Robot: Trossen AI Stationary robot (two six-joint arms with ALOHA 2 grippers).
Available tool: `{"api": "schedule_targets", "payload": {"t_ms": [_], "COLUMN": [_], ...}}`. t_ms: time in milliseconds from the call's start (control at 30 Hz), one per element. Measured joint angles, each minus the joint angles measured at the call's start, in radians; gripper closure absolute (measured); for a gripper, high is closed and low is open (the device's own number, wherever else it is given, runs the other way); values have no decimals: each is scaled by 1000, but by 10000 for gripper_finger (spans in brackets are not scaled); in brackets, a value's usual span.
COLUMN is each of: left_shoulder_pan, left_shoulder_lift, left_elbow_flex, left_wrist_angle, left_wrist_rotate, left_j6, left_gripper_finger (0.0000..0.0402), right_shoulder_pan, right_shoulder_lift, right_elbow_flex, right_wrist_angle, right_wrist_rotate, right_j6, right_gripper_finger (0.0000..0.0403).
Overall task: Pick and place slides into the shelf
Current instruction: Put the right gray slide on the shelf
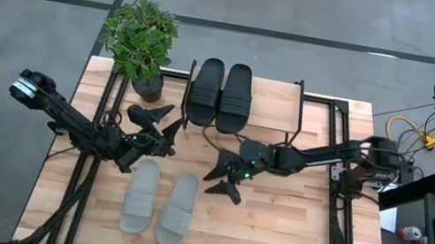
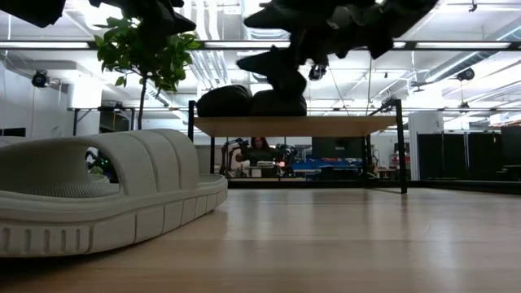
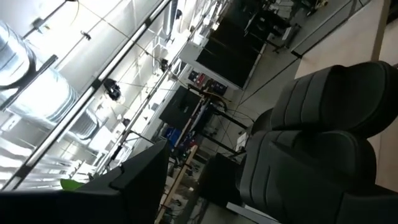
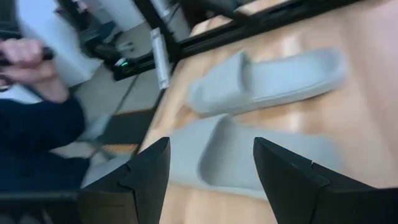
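Note:
The black pair of slides (image 1: 221, 94) lies side by side on the shelf (image 1: 298, 109) at the table's far side; the low view shows them on its plank top (image 2: 297, 126). The pale grey pair (image 1: 158, 203) rests sole-down on the table, near the front. My left gripper (image 1: 165, 124) hovers open just left of the shelf, above the table, and the black slides (image 3: 323, 137) show at the right of its wrist view. My right gripper (image 1: 221, 179) hangs open in the air between the shelf and the grey pair, with the grey slides (image 4: 261, 81) beyond its fingers.
A potted plant (image 1: 140, 41) stands at the table's far left corner, close to the shelf. Black frame rails (image 1: 337, 206) run along the table's left and right sides. A person's hand and dark sleeve (image 4: 31, 93) show beyond the table's edge in the right wrist view.

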Motion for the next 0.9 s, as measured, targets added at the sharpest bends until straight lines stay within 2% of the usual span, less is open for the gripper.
{"api": "schedule_targets", "payload": {"t_ms": [300, 633, 900], "left_shoulder_pan": [13, 15, 15], "left_shoulder_lift": [0, 0, 1], "left_elbow_flex": [0, 0, -1], "left_wrist_angle": [-1, -1, -2], "left_wrist_rotate": [-3, -7, -9], "left_j6": [-11, -11, -11], "left_gripper_finger": [143, 143, 143], "right_shoulder_pan": [56, 80, 80], "right_shoulder_lift": [168, 345, 418], "right_elbow_flex": [145, 286, 370], "right_wrist_angle": [-3, -45, -139], "right_wrist_rotate": [-40, -149, -189], "right_j6": [12, 57, 31], "right_gripper_finger": [181, 181, 181]}}
